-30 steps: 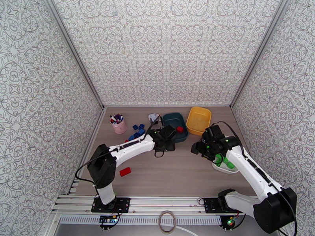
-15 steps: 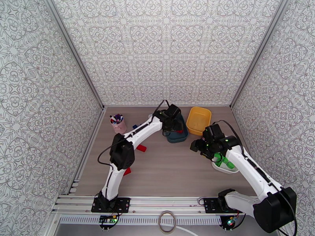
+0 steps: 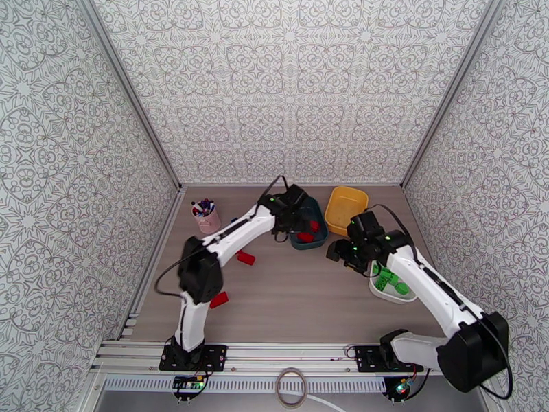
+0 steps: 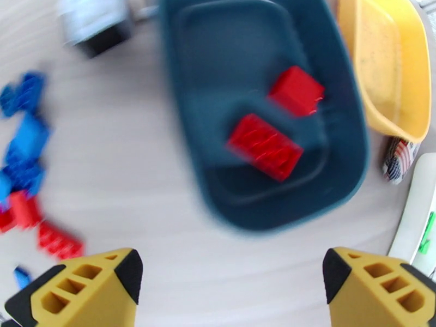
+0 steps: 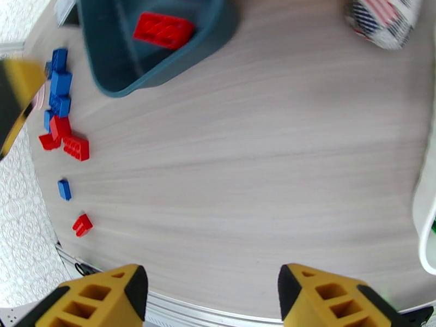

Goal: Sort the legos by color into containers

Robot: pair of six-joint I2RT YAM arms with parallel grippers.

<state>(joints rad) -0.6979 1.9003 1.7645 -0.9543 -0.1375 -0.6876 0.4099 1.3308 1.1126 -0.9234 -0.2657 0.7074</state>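
**Red bricks in the teal tub; left tool open above it**

The left tool (image 4: 230, 273) hangs over the teal tub (image 4: 177, 104) at the far edge of the tabletop (image 3: 302, 296). Its jaws are spread wide with nothing between them. Two red bricks (image 4: 265, 146) lie on the tub floor, apart from each other. The yellow tub (image 4: 381, 66) sits just beside it toward the right edge and looks empty. The white tub (image 3: 376, 291) near the right edge holds green bricks (image 3: 391, 279).

The right tool (image 5: 210, 290) is also open and empty, over bare tabletop between the teal and white tubs.

Loose reds (image 5: 76, 147) lie toward the left edge, touching or nearly touching a cluster of blue bricks (image 4: 24, 137). One more red brick (image 3: 219, 299) sits nearer the near-left corner.

The drop looks done, so fetching another red is probably next. To do it well:
- Lift clear of the tub rim before swinging left.
- Keep the jaws wide.
- Start with the isolated red brick.
- Come down square across its short sides, so the blue bricks are not scattered.
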